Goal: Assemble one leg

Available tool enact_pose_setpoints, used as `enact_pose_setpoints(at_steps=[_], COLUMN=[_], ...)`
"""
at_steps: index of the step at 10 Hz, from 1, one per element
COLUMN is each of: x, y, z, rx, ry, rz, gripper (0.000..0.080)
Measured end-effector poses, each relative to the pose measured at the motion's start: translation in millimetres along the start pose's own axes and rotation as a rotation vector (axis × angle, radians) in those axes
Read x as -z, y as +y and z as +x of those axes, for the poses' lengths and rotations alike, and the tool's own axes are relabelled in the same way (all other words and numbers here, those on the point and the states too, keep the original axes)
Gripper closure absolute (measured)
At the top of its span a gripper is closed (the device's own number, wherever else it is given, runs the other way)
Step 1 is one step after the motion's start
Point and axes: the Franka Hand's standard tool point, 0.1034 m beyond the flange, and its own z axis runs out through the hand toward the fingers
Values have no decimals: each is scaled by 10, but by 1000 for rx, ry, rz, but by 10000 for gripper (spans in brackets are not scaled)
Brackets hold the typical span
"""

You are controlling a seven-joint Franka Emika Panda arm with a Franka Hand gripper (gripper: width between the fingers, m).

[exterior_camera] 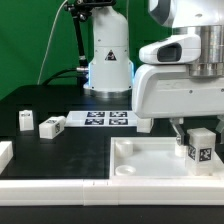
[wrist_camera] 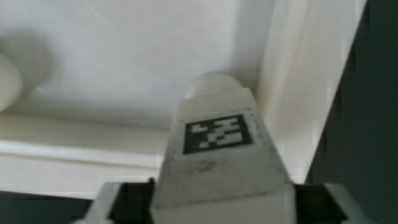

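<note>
The tool [exterior_camera: 196,133] grips a leg [exterior_camera: 199,146] over the tray's [exterior_camera: 140,160] corner, at the exterior view's right. If misaligned, the leg could jam against the rim.

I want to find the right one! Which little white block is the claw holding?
The leg at the exterior view's right, held in the claw over the big white square piece. The other blocks lie loose on the black table.

Leg [exterior_camera: 198,147] in the hand [exterior_camera: 197,131] above the tray-like piece [exterior_camera: 135,160], apparently near its corner, marker board [exterior_camera: 107,119] behind
</note>
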Motion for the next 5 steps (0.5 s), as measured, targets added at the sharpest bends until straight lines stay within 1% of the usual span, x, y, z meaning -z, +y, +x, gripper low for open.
enact_pose_setpoints(at_steps=[2, 3, 5], x=[-1, -2, -3], y=[1, -12, -1], z=[0, -4, -7], rx=[-3, -146, -408], ry=[0, -2, -3], rz=[0, 8, 7], gripper=[510, 510, 510])
